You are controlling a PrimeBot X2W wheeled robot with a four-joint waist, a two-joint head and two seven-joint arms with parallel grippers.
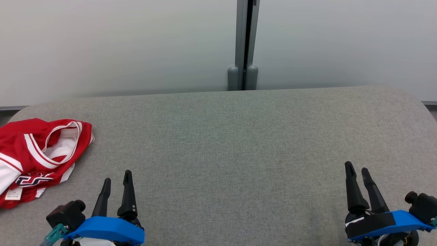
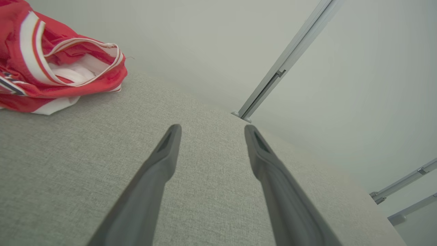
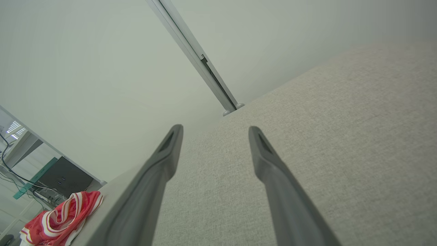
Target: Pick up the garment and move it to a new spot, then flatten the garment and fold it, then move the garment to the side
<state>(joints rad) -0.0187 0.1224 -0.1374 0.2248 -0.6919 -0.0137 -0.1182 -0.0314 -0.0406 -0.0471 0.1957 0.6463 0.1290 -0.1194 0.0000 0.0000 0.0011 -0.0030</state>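
Observation:
The garment (image 1: 37, 153) is a red jersey with white stripes and trim, lying crumpled at the far left edge of the grey fabric table (image 1: 239, 143). It also appears in the left wrist view as the garment (image 2: 51, 68) at upper left, and far off in the right wrist view as the garment (image 3: 61, 218) at lower left. My left gripper (image 1: 117, 177) hovers open near the front edge, just right of the jersey and apart from it. Open too, my right gripper (image 1: 356, 168) stands near the front right. Neither holds anything.
A pale wall with a grey vertical post (image 1: 244, 44) stands right behind the table. The table's corners are rounded. Beyond the table's left end, the right wrist view shows a dark box and cables (image 3: 61, 177).

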